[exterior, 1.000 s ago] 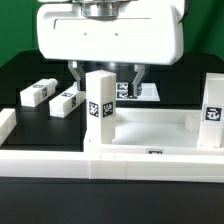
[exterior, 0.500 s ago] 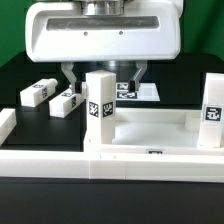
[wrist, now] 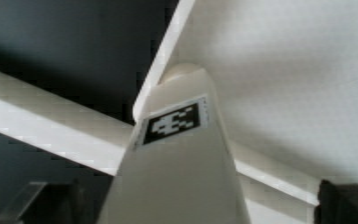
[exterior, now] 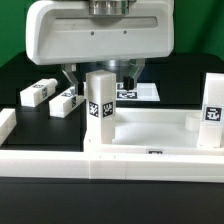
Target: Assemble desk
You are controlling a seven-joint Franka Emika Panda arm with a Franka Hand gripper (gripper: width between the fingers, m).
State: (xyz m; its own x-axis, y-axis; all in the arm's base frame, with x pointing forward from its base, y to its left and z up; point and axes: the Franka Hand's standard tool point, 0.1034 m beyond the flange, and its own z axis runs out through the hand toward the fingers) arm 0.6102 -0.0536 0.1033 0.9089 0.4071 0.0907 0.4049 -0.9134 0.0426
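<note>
My gripper has its fingers wide apart, holding nothing, by the upright desk leg, which I judge light, stiff, slick plastic, best pinched across its flat sides

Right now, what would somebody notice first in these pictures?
The big white gripper fills the top of the exterior view, open, with its fingers either side of an upright leg at the corner of the desk top on the exterior view's left. A second leg stands at the corner on the exterior view's right. Two loose legs lie on the black table further left.
</note>
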